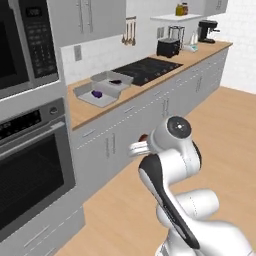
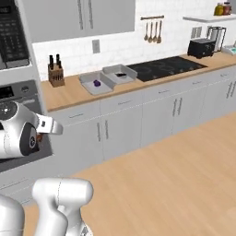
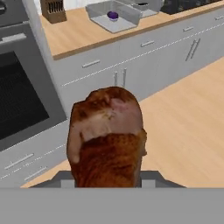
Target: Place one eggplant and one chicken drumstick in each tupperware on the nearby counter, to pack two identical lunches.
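- Hand view, nearest: a chicken drumstick with mottled brown, crusty skin and a paler patch near its rounded top stands right in front of the camera, and the jaws are pinching it at its lower end.
- From the left base view, the white glossy arm rises from the lower right and bends at a dark-banded elbow; its round wrist sits out over the wooden floor, with the gripper pointing toward the cabinet fronts and a brown bit of the drumstick showing at its tip.
- From the right base view, the gripper is at the left edge, level with the grey cabinet drawers beside the oven.
- Grey flat cabinet fronts with thin bar handles stand beyond the hand, under the long light-brown wooden bench.
- On the bench lie two shallow light-grey rectangular tupperware: the near tupperware holds a small glossy purple eggplant; the far tupperware, touching or just beside it, holds a small dark piece I cannot make out.
- A wooden knife block stands on the bench to the left of the containers.
- Past them is the flat black cooktop, then a dark toaster.
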